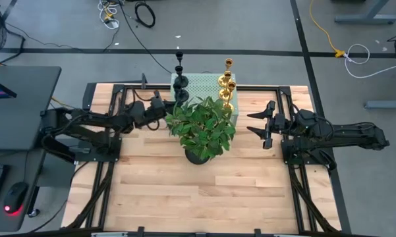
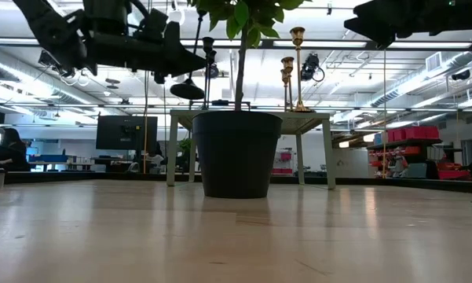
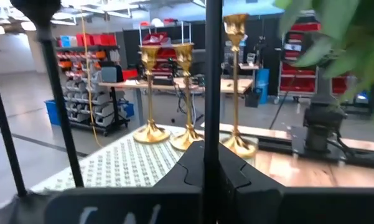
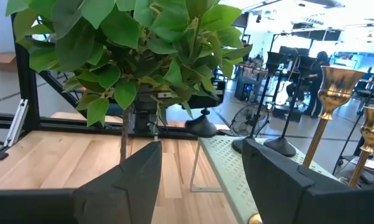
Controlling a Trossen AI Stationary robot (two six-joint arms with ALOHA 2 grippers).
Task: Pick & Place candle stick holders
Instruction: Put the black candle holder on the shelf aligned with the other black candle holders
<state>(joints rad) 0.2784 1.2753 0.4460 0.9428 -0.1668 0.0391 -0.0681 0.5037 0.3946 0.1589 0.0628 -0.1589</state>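
Black pot (image 2: 237, 153) mid-table. Gold candlesticks (image 2: 297, 69) on box (image 2: 251, 115) behind pot; black candlestick (image 2: 190, 82) lifted beside left gripper (image 2: 190, 63).

The high view looked straight down on the whole worktop (image 1: 204, 191). The low view sat at worktop level, close to the potted plant (image 2: 236, 153) at frame centre. Both wrist views faced inward, sharing that plant and the gold candlesticks (image 3: 188, 96).

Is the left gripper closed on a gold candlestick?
No, the left gripper is shut on a black candlestick.
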